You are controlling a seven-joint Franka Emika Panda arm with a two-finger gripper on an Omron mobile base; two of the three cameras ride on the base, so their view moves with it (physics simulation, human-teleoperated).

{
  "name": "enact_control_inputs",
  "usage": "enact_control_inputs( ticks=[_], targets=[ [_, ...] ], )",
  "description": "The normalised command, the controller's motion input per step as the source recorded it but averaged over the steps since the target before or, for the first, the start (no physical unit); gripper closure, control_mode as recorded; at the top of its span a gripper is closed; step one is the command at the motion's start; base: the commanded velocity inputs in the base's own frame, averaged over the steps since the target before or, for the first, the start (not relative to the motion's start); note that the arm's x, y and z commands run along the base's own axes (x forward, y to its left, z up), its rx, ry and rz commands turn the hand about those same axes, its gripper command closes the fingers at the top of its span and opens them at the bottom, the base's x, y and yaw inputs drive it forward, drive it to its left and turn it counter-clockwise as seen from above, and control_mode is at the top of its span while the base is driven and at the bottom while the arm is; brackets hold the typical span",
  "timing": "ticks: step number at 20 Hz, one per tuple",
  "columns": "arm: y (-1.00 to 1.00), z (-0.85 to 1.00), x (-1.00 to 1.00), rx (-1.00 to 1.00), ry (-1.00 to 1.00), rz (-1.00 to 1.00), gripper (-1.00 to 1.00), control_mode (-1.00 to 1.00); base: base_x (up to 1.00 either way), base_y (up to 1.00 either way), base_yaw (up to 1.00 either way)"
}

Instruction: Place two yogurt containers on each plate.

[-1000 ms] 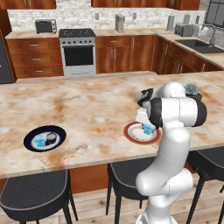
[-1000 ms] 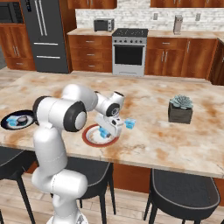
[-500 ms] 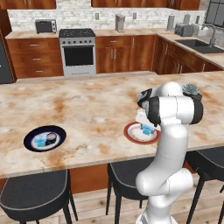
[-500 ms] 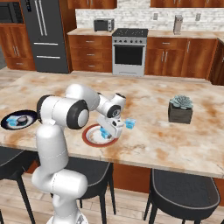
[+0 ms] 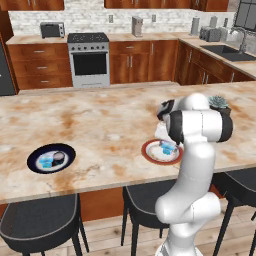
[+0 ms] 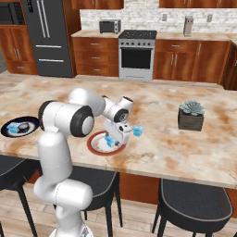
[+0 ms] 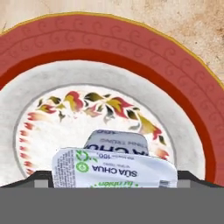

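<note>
Jaws look spread wide, gripping nothing; a cup (image 7: 114,169) sits between them on the red plate (image 7: 183,87). Remaining cup (image 6: 138,131) lies on the table just right of that plate: reach there next.

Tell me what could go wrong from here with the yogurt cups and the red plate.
1. The end effector sits low over the red-rimmed round plate, right above a translucent light blue yogurt cup; lifting carelessly could drag or tip it.
2. Another small light blue yogurt cup lies on the marble counter beside the plate, close to the robot's wrist; a swing could knock it away.
3. Until that cup goes on, the red plate seems short of two.
</note>
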Motion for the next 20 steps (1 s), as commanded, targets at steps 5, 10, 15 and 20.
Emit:
enact_control_inputs(
  ticks=[5, 10, 15, 20],
  targets=[
    [0.0, 0.35, 0.02, 0.0, 0.0, 0.0, -1.0, -1.0, 0.0, 0.0, 0.0],
    [-0.15, 0.35, 0.0, -0.01, -0.06, 0.0, -1.0, -1.0, 0.0, 0.0, 0.0],
    [-0.36, 0.26, 0.03, -0.07, -0.26, 0.0, -1.0, -1.0, 0.0, 0.0, 0.0],
    [-0.42, 0.04, 0.11, -0.14, -0.37, 0.04, -1.0, -1.0, 0.0, 0.0, 0.0]
  ],
)
